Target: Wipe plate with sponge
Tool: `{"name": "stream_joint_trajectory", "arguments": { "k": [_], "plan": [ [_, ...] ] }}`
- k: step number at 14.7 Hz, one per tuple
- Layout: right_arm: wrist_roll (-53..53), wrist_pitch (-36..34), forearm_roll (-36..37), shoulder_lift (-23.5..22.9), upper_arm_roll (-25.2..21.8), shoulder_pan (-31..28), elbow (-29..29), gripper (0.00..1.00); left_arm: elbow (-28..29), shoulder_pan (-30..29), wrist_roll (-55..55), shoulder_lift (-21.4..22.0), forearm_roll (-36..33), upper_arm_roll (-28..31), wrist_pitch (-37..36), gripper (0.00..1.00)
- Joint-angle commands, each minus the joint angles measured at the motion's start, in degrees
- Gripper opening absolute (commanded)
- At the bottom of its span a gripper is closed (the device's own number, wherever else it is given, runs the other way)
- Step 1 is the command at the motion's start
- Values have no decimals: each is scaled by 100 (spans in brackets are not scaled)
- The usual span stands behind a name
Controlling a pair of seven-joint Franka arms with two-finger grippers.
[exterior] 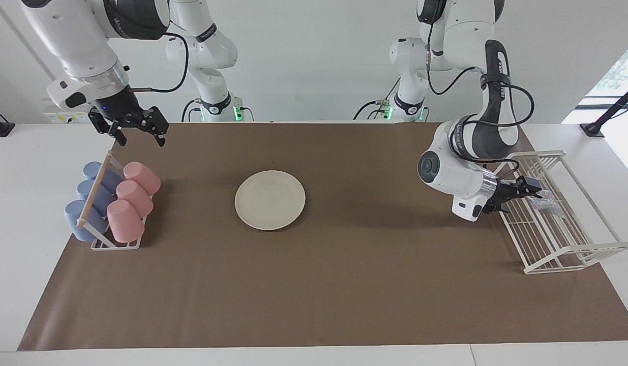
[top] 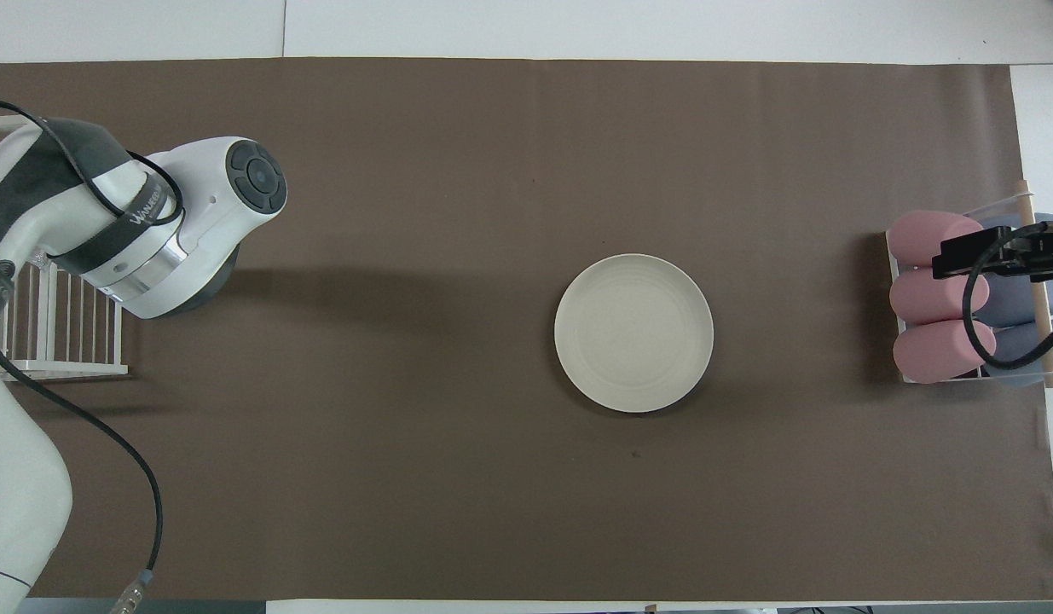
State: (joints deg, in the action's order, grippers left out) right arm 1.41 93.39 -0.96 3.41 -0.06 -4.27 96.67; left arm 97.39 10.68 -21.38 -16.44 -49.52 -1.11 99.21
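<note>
the plate lies flat mid-counter on the brown mat, bare. the sponge rests in the white wire rack at the left arm's end. the left hand sits at the rack's edge just beside the sponge, fingers apart, holding nothing. the right hand waits, fingers spread and empty, above the cup rack. judgement: the sponge looks light, soft and crushable; pinch it across its bunched middle. the plate looks stiff, smooth, liable to slide.
</note>
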Motion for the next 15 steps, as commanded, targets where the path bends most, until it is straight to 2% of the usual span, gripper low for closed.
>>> {"name": "stream_joint_trajectory", "arguments": {
  "k": [1, 3, 8, 13, 15],
  "plan": [
    [149, -119, -36, -113, 67, -92, -157, 100, -351, -216, 520, 360, 1212, -21, 20, 100],
    [141, -111, -27, -113, 67, -83, -157, 100, -396, -233, 547, 623, 1968, 5, -42, 100],
    [123, -111, -18, -113, 67, -65, -148, 100, -343, -821, 898, 1423, 4465, 5, -287, 100],
    [114, -111, -10, -113, 67, -47, -148, 100, -326, -770, 907, 2047, 4899, -47, -1288, 100],
    [114, -111, -10, -113, 76, -39, -148, 100, -282, -761, 925, 2083, 4899, -65, -1413, 100]
  ]
}}
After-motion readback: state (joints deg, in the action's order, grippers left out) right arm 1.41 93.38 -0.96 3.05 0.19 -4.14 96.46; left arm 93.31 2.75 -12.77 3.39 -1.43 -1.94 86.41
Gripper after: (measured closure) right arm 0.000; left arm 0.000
